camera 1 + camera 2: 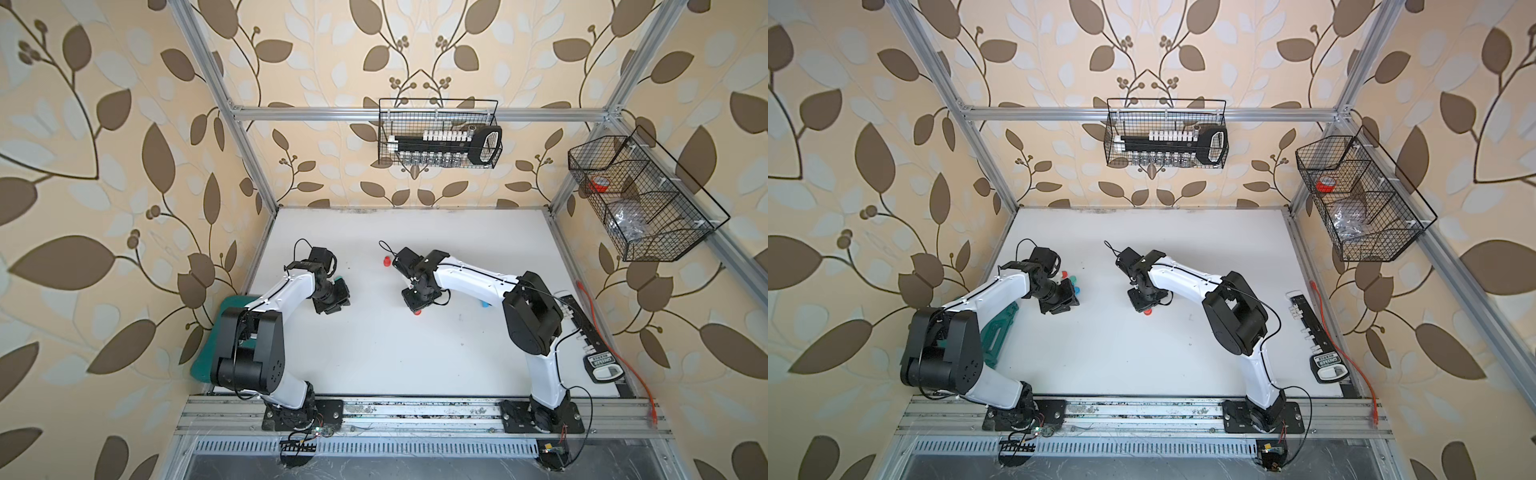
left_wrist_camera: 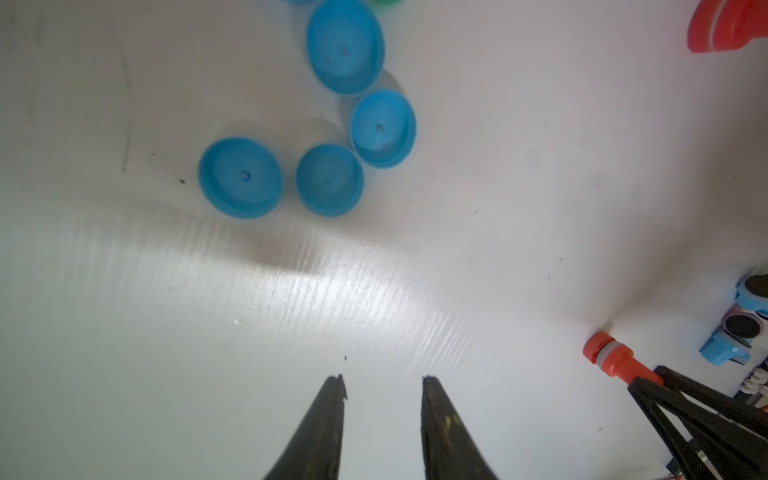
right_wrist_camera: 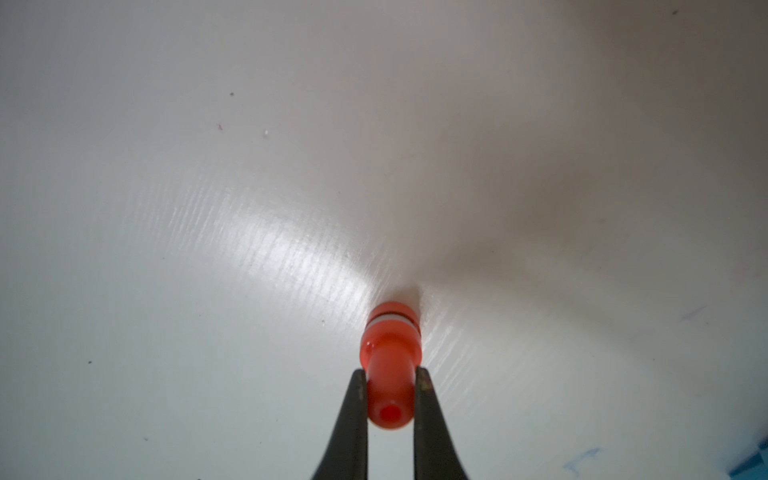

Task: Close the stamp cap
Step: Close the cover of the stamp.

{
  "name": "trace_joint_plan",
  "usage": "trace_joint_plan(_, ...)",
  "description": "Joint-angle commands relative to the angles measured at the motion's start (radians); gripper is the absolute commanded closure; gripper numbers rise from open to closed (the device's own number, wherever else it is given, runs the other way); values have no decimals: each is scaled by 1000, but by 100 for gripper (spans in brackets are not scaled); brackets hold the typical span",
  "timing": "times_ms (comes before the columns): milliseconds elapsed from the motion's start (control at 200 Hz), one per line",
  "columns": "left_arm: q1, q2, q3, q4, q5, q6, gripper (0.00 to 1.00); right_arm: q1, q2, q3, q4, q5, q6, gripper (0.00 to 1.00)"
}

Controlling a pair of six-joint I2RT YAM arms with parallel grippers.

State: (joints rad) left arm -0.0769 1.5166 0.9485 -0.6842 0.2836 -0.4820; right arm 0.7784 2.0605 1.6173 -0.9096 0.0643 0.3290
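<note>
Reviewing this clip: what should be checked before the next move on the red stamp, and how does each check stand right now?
1. Grip: right hand shut on the red stamp by its handle: ok.
2. Support: stamp's far end resting on the table: ok.
3. Closure: cap pressed fully home: cannot tell.
4. Other arm: left hand open, empty: ok.
5. Clearance: blue caps apart from the stamp: ok.
</note>
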Motion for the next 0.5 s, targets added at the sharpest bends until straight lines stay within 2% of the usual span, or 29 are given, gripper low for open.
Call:
trace_joint_plan(0, 9, -22, 8, -12, -7, -12, 66, -1, -36, -15, 0, 18, 2, 99)
trace_joint_plan(495, 9, -25, 1, -9, -6, -15, 66, 0, -22, -34, 8, 5, 8, 100)
